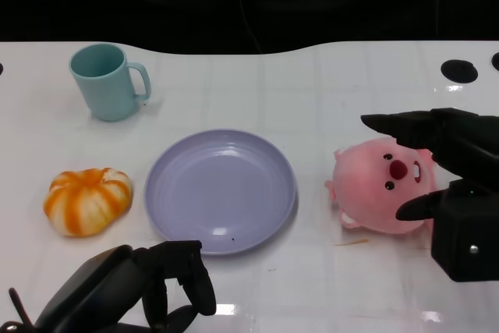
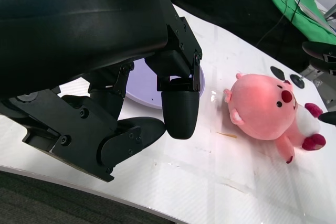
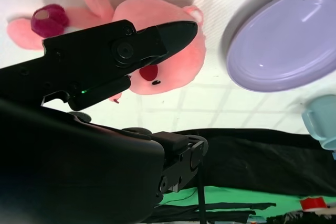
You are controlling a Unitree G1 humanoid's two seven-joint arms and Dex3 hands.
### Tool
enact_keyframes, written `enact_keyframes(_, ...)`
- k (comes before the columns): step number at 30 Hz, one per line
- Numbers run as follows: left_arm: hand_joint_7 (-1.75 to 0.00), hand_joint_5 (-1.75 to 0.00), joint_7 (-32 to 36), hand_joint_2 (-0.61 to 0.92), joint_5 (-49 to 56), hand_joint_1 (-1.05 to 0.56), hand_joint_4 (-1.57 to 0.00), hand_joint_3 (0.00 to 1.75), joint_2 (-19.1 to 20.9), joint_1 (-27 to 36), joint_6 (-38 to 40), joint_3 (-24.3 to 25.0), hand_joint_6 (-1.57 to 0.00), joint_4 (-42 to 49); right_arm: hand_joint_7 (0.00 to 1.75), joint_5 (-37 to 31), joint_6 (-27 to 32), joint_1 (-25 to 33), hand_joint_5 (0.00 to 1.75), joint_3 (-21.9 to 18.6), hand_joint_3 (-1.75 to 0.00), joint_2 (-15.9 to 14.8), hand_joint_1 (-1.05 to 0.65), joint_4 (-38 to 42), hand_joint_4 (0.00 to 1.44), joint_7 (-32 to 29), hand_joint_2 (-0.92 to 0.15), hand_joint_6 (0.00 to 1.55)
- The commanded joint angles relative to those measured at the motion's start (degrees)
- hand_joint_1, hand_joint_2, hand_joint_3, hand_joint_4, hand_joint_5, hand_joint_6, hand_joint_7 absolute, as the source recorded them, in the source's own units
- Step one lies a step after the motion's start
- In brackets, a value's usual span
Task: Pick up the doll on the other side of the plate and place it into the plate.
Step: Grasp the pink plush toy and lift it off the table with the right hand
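Note:
The pink doll (image 1: 382,185) lies on the white table to the right of the lavender plate (image 1: 222,193), which has nothing on it. My right hand (image 1: 456,185) is at the doll's right side. Its fingers reach over the doll's top and its thumb sits over the doll's lower right, spread apart and not closed on it. In the right wrist view a finger (image 3: 131,51) crosses in front of the doll (image 3: 152,9), with the plate (image 3: 283,40) beyond. My left hand (image 1: 132,286) hangs low near the table's front edge, fingers curled in on nothing. The left wrist view shows the doll (image 2: 262,106) and a strip of the plate (image 2: 139,85).
A teal mug (image 1: 109,79) stands at the back left. An orange and white pumpkin plush (image 1: 87,200) lies left of the plate. Black discs (image 1: 458,70) mark the table's far right. The table's far edge meets a dark background.

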Motion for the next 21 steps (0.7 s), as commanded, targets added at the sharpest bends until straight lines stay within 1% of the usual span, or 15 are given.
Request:
enact_keyframes(1,-1.33,-1.67,-0.04,0.63,0.68,-0.20,-0.67,0.95,0.38,0.29,0.26,0.02,-0.66,-0.40,0.00,-1.80,1.61,-2.26,0.14,1.46,0.00,-0.30,-0.77,1.99,0.01,0.63,-0.89,0.11)
enact_keyframes(7,-1.33,-1.67,-0.02,0.64,0.82,-0.21,-0.67,0.95,0.28,0.57,0.12,0.06,-0.66,-0.64,0.01,-4.51,2.37,-5.48,0.17,4.66,0.00,0.81,-0.78,6.82,0.01,-0.01,-0.89,0.13)
enact_keyframes(13,-1.34,-1.67,-0.24,0.64,1.04,-0.21,-0.67,0.95,0.15,0.80,0.66,0.09,-0.66,-1.36,0.00,-7.73,2.73,-8.91,0.20,8.20,-0.02,2.39,-0.81,13.67,0.02,-0.87,-0.92,0.12)
enact_keyframes(18,-1.34,-1.68,-0.25,0.64,0.89,-0.21,-0.67,0.95,0.13,1.02,0.50,0.19,-0.66,-1.64,0.01,-8.41,3.25,-12.08,0.21,10.49,-0.06,4.69,-0.81,21.02,0.01,-1.04,-0.92,0.11)
enact_keyframes(21,-1.34,-1.67,-0.42,0.64,1.08,-0.21,-0.66,0.95,0.05,1.17,1.21,0.06,-0.66,-2.35,0.01,-8.75,3.04,-14.06,0.21,11.71,-0.06,6.44,-0.79,26.35,0.02,-2.41,-0.92,0.12)
